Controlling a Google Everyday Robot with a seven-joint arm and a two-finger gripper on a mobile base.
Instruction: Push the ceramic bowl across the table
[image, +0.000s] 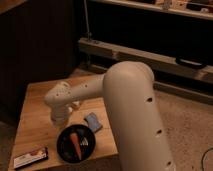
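Arm (132, 110): bulky, white, bending down behind the bowl.
Tabletop (35, 110): light wood.
Bowl (64, 146): black and glossy, by the tabletop's near edge, with an orange item (75, 144) inside. Probably heavy, rigid, breakable and slick. Best pushed low on the rim, not lifted.
Packet (31, 157): left of bowl.
Sponge (92, 121): just beside bowl, right rear.
Pincer (59, 120): at bowl's far rim; cannot tell whether spread or pressed together.

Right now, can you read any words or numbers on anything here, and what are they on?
On the packet: pale print, too blurred to read.
On the ceramic bowl, blue sponge and table: no writing shows.
On the gripper, at the bowl's far left rim: no label shows.
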